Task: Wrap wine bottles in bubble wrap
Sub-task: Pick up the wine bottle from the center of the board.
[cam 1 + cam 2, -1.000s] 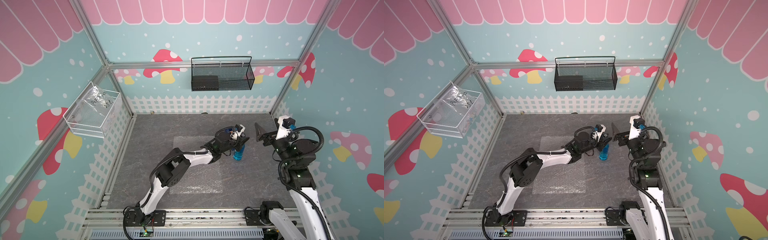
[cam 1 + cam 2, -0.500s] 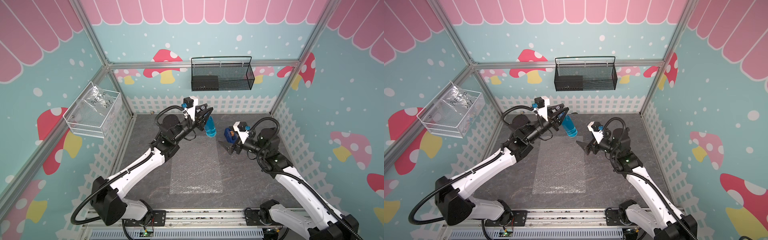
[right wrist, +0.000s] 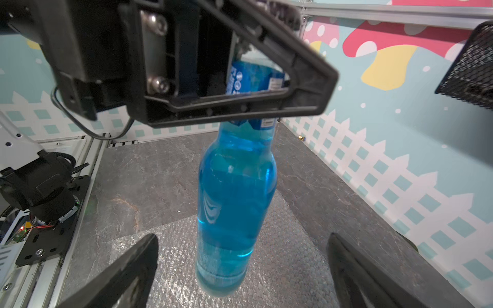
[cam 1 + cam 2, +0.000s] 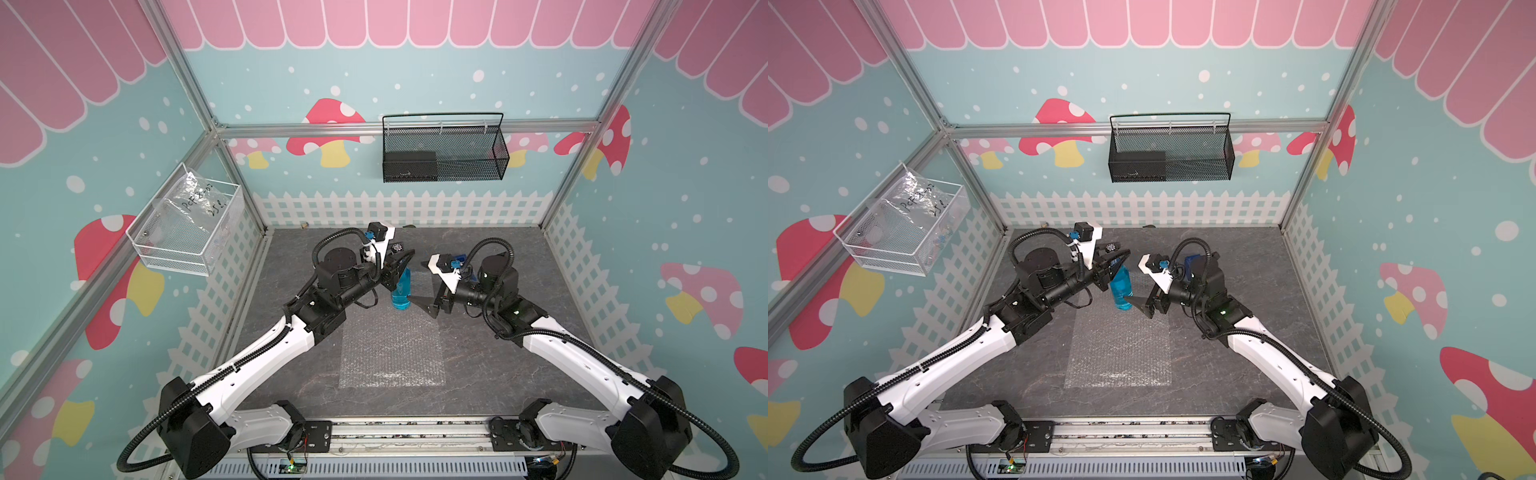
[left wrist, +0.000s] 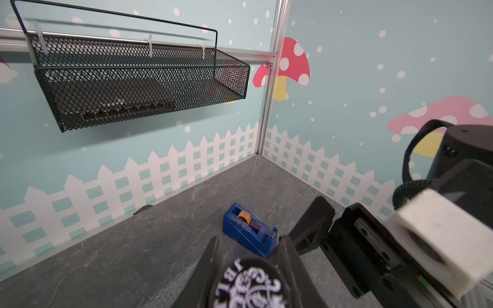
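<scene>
In both top views we see the left fingers [image 4: 400, 264] pinching the neck of the blue bottle [image 4: 401, 293], just under its cap. The bottle hangs roughly upright, body down, over the far end of the bubble wrap [image 4: 390, 353]. The sheet lies flat on the grey tabletop [image 4: 494, 370], between the two arms. The right fingers [image 4: 433, 308] are spread wide just beside the bottle's lower body, and there is a gap between them and the glass. The other top view shows the same bottle [image 4: 1121, 291] in the left fingers [image 4: 1115, 264], with the right fingers [image 4: 1139, 301] next to its base above the bubble wrap [image 4: 1119, 353].

In the left wrist view the left fingers [image 5: 206, 272] sit close on either side of the bottle's dark round cap [image 5: 248, 286], which carries white lettering. Beyond it a dark-blue tape dispenser [image 5: 250, 232] stands on the tabletop [image 5: 133, 253], and a black mesh basket [image 5: 133, 88] hangs on the wall.

In the right wrist view the bottle [image 3: 234, 208] hangs between the parted right fingers [image 3: 120, 274], which do not touch it. The left fingers [image 3: 240, 106] clamp its labelled neck from the side. The bubble wrap [image 3: 282, 266] lies under it. The base hangs clear of the sheet.
</scene>
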